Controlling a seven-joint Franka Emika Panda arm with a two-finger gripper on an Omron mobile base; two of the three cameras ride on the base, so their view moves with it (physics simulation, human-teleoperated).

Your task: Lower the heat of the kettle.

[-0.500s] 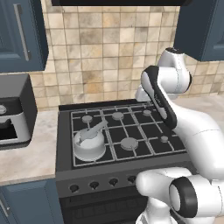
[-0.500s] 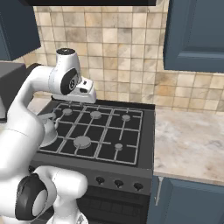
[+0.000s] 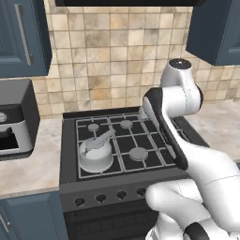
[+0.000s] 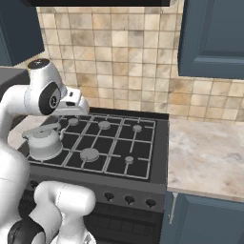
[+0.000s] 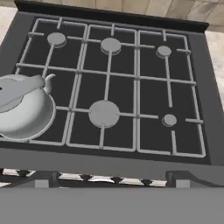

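Approach step: the pincer [image 4: 82, 106], released, hangs above the stove [image 3: 70, 185]. Next, descend toward the knob [image 3: 79, 202] at the kettle's [image 3: 96, 152] 6 o'clock.

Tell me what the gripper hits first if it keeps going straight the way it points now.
Probably the stove grate around the middle burners, to the right of the kettle. The gripper is open and aimed down at the cooktop; depth is hard to judge.

The kettle [image 3: 96, 152] sits on the stove's [image 3: 131, 180] front-left burner. 6 knobs [image 3: 122, 194] line the stove front. A tabletop [image 4: 205, 152] lies right of the stove, a microwave [image 3: 11, 119] left.
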